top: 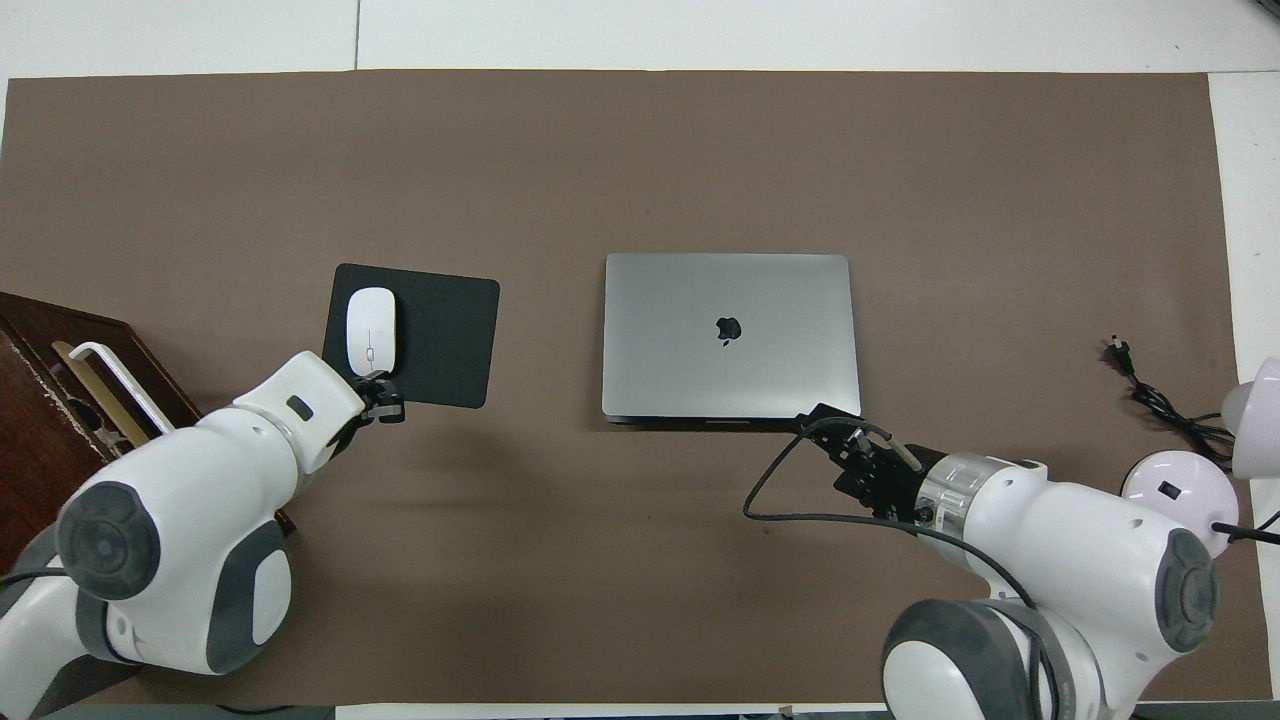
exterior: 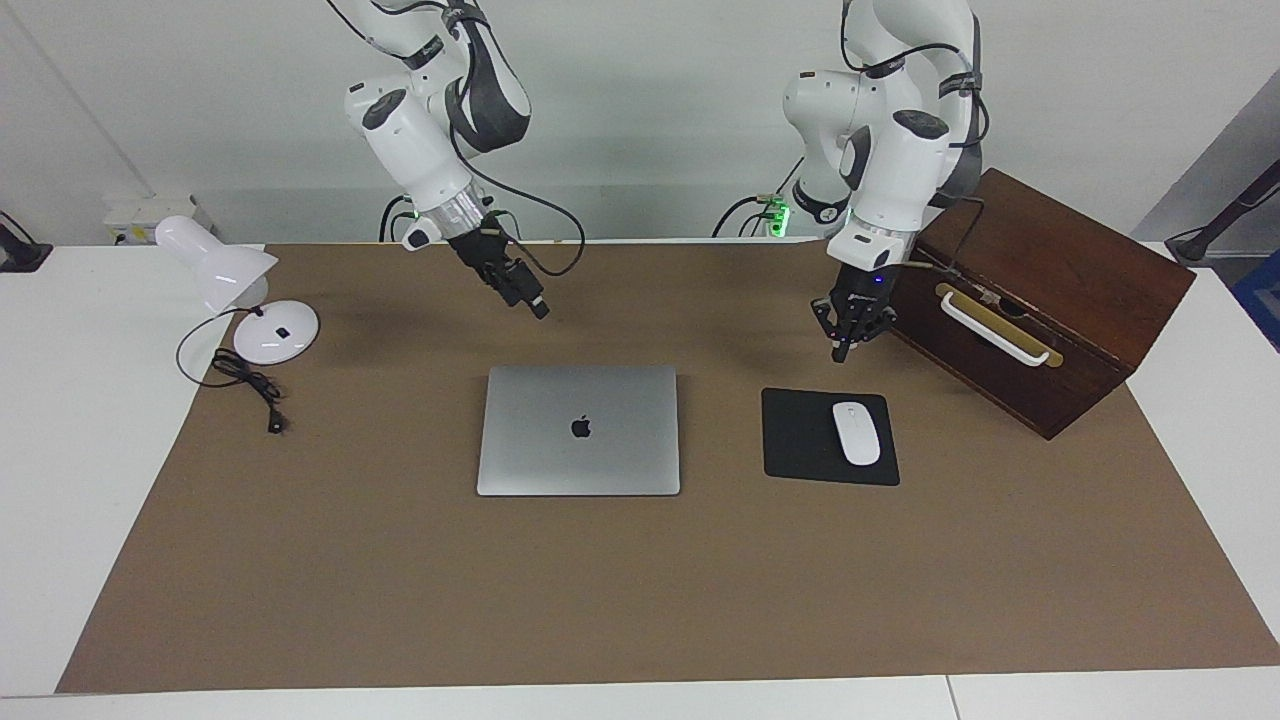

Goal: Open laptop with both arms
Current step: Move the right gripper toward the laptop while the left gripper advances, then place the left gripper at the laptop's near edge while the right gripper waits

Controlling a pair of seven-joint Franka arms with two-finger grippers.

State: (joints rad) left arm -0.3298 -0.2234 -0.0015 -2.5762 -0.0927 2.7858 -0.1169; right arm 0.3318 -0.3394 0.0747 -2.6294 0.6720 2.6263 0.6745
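Below the right gripper (exterior: 537,309), on the brown mat (exterior: 400,600), the closed MacBook laptop (exterior: 579,430) lies flat, its opening edge toward the robots and its long axis running between the arms' ends; whether this gripper's fingers are parted I cannot tell; it hangs just off the laptop's nearest corner, the closer of the two; over the black mouse pad (exterior: 800,440) beside the white mouse (exterior: 856,433), the left gripper (exterior: 842,350) hangs clenched, empty, well apart from the laptop.
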